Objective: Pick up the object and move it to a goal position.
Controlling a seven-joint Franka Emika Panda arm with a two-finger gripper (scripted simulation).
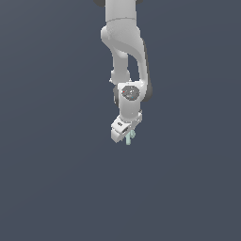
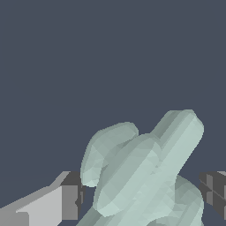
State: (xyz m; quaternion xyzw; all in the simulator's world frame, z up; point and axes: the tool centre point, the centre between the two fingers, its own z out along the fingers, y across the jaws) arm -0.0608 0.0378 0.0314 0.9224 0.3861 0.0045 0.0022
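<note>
The object [image 1: 131, 137] is a tiny pale mint-green piece with stubby prongs. It sticks out below the white robot hand, near the middle of the exterior view. My gripper [image 1: 127, 134] points down and is shut on it. In the wrist view the object [image 2: 145, 172] fills the space between the two dark fingertips [image 2: 72, 196], which press on it from both sides. Its prongs reach out past my gripper [image 2: 143, 196]. The base of the object is hidden between the fingers.
The white arm [image 1: 124, 47] comes down from the upper edge of the exterior view. All around is a plain dark blue-grey surface [image 1: 52, 179] with no other objects, edges or marks in view.
</note>
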